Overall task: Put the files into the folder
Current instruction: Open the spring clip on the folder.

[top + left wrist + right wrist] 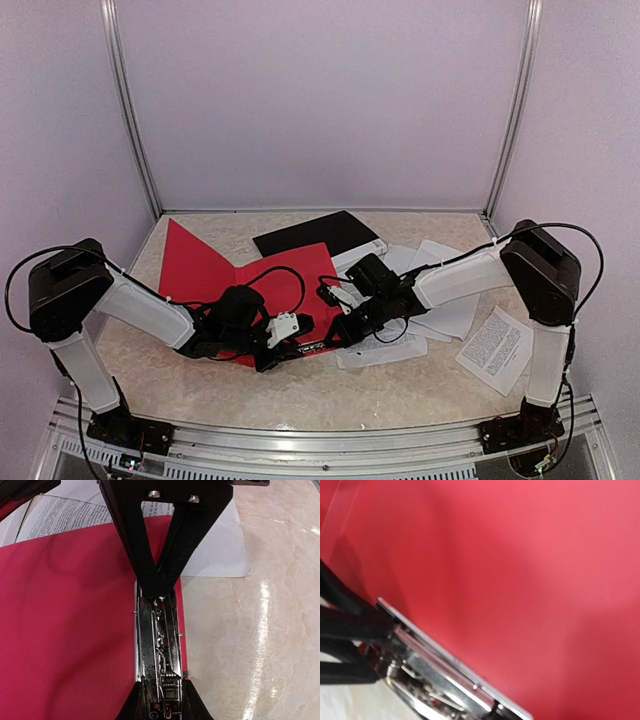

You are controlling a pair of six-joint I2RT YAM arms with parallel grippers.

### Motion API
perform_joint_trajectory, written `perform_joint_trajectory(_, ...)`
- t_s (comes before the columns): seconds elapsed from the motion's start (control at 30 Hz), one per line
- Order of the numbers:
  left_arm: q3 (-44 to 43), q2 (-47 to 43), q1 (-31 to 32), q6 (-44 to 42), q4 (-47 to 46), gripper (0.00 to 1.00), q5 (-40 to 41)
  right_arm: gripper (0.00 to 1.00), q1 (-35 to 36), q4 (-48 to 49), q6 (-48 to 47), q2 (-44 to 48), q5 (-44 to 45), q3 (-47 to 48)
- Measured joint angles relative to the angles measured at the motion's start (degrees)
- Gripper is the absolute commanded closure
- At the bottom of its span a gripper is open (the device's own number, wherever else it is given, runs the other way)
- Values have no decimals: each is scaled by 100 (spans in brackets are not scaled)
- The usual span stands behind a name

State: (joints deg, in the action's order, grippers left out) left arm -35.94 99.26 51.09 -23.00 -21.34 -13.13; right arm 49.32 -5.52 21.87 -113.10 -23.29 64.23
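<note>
From above, the red folder [200,270] lies open on the table [430,385], with a black sheet [315,235] behind it. The files [445,305] lie loose in a heap just right of the folder, with one printed sheet [495,350] apart from the rest. None is inside yet. The left gripper [272,348] and right gripper [345,318] meet at the folder's near right edge, so neither is free for paper.

In the left wrist view, the left fingers stand narrow, closed on the near end of the metal clip [157,645] that runs along the folder's edge. The right gripper's fingers are shut together on nothing, their tip resting on the clip's far end. If the left grip slips off the smooth metal, the spring could snap the clip down. A sheet fed in then would be creased or locked out. White sheets lie under and beside the folder's far corner, so a pull on the clip could drag the folder over them and crumple them.

The right wrist view is close and blurred. It shows red cover and the clip, with black shapes at the left that are probably the other arm's fingers, though I cannot be sure. With both tips crowded on one small clip, they could knock each other or lever the folder off the table.
</note>
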Motion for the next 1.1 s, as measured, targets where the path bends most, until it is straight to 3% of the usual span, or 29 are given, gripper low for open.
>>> perform_joint_trajectory(0.6,-17,0,0,-22,42,83,-7,100,0,-59,-17,85,52,103)
perform_joint_trajectory(0.9,-17,-72,81,39,33,63,28,100,17,365,-24,483,111,-286)
perform_joint_trajectory(1.1,-13,-179,173,114,153,50,-42,90,74,654,-48,688,299,-332)
